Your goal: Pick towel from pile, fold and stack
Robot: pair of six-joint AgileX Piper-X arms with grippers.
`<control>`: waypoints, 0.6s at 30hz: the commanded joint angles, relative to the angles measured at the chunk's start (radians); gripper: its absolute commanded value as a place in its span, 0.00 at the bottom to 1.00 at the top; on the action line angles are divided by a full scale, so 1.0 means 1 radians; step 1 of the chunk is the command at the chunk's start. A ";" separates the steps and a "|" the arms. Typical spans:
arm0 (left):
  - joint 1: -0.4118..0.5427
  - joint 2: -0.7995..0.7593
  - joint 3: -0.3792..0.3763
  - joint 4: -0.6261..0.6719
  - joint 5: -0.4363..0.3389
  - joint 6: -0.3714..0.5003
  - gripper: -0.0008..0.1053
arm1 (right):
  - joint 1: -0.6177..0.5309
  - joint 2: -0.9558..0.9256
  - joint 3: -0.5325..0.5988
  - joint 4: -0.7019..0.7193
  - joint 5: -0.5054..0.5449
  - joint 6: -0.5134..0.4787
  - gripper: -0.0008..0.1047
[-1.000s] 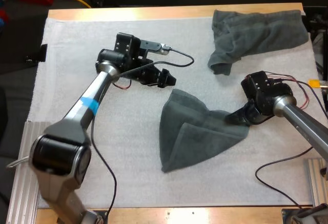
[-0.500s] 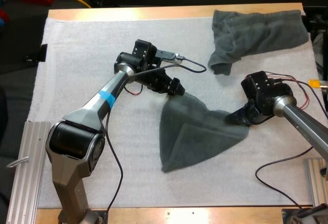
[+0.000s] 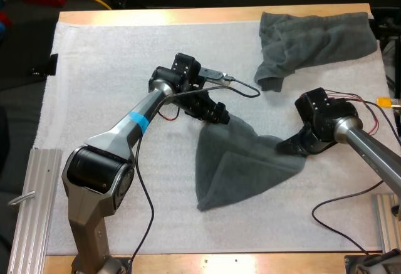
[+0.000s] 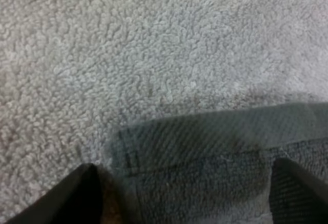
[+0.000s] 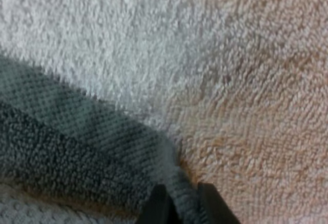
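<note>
- High view: over the last second my left gripper [image 3: 220, 114] has made a short reach downward and now sits right at the far corner of the part-folded towel [image 3: 241, 167]. My right gripper [image 3: 289, 146] has not shifted. It remains at the towel's right-hand corner, where the cloth is drawn out to a point toward it. The towel lies as it did, around the middle of the mat. The crumpled towel [image 3: 313, 36] sits at the mat's far right, well apart from both grippers. I take it the reach is finished and the grab of the second corner comes next.
- Left wrist view: my left arm's fingers [image 4: 84, 196] stand wide apart, and the towel's woven hem [image 4: 205, 142] lies flat on the mat between them. Nothing is pinched yet. The hem's corner lies just beside one finger, so I judge a small push forward is needed before closing, or the grip may catch only the very tip.
- Right wrist view: my right arm's fingers [image 5: 160, 207] press on a raised ridge of the towel's edge from both sides, so this corner is held. The rest of that edge runs away from the fingers across the mat.
</note>
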 commanded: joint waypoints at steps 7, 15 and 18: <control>-0.045 0.018 -0.006 0.077 -0.039 -0.012 0.54 | 0.000 -0.007 0.003 0.020 0.005 -0.006 0.02; -0.060 0.025 -0.007 0.074 -0.109 -0.021 0.32 | 0.000 -0.007 0.003 0.020 0.005 -0.006 0.02; -0.060 0.025 -0.007 0.074 -0.122 -0.021 0.16 | 0.000 -0.007 0.003 0.020 0.005 -0.006 0.02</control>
